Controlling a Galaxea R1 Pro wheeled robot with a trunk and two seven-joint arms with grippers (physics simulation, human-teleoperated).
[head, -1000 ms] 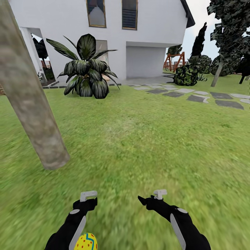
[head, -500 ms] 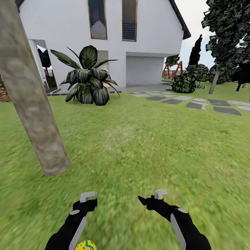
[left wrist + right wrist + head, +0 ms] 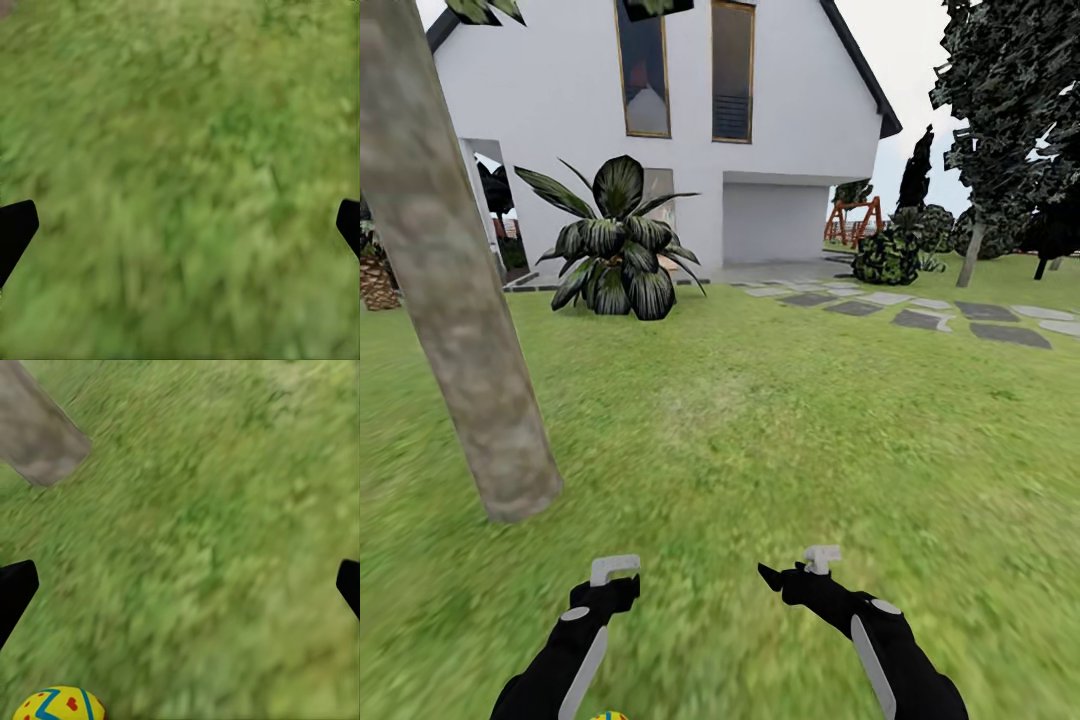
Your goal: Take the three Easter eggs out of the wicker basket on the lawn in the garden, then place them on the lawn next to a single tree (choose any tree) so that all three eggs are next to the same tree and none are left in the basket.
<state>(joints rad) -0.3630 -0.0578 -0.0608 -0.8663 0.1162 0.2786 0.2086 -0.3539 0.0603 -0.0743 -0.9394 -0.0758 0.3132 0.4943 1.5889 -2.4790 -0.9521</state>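
Observation:
One yellow Easter egg [image 3: 60, 703] with red dots and a blue zigzag lies on the lawn [image 3: 760, 420], just in front of me; only its top [image 3: 608, 715] peeks over the head view's bottom edge. The tree [image 3: 455, 300], with a thick mottled grey-brown trunk, rises at the left, and its base [image 3: 37, 442] stands a short way from the egg. My left gripper [image 3: 610, 580] [image 3: 180, 225] hangs open over bare grass. My right gripper [image 3: 800, 575] [image 3: 180, 585] is open too, holding nothing. The wicker basket is out of view.
A low dark broad-leaved plant [image 3: 615, 245] stands ahead before a white house [image 3: 780, 110]. A grey stepping-stone path [image 3: 940, 315] runs at the right, with dark trees [image 3: 1010, 110] and a red swing frame [image 3: 855, 215] beyond. Open grass stretches ahead and rightward.
The whole view has tilted upward, so the camera moved. The egg has slid down to the picture's bottom edge. Both arms keep their places in the picture.

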